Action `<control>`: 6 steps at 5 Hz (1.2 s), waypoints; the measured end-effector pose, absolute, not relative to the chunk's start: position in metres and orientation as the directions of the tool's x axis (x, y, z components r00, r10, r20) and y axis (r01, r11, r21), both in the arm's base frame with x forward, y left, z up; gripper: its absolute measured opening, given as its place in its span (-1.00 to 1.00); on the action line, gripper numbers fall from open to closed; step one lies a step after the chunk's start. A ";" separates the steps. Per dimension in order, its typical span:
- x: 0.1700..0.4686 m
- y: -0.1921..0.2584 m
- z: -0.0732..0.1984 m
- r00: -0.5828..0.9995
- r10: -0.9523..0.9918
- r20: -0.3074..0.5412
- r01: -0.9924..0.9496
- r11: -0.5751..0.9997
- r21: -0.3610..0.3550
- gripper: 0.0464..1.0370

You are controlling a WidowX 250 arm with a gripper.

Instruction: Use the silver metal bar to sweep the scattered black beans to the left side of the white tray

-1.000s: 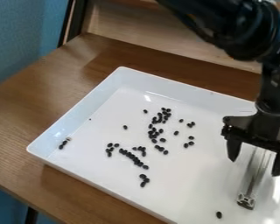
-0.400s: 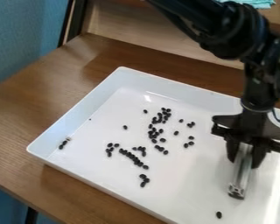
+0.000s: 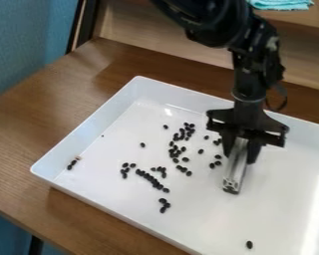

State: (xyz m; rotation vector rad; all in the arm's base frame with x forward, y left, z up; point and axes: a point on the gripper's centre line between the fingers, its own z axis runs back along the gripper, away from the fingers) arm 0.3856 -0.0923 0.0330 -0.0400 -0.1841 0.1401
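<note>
The gripper (image 3: 239,152) hangs over the right half of the white tray (image 3: 139,226), shut on a silver metal bar (image 3: 236,169). The bar slants downward between the fingers, its square, slotted end low over the tray floor; I cannot tell if that end touches it. Just left of the gripper are small black beans (image 3: 175,152), scattered in clusters across the tray's middle. A row of beans (image 3: 153,181) lies nearer the front left, with a small group (image 3: 164,205) below it.
A few beans (image 3: 72,163) lie by the tray's left wall, and one bean (image 3: 249,244) is near the front right. The tray stands on a brown wooden table (image 3: 29,149). A teal cloth (image 3: 282,4) is at the top right.
The gripper has closed on the metal bar and moved left with it, toward the beans. The beans have stayed where they were.
</note>
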 end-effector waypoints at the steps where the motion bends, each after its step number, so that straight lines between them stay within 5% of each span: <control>1: 0.386 -0.079 0.031 0.969 0.148 0.196 -0.142 0.989 -0.046 -0.27; 6: 0.347 0.022 0.052 0.932 0.347 0.108 -0.335 0.935 -0.113 -0.27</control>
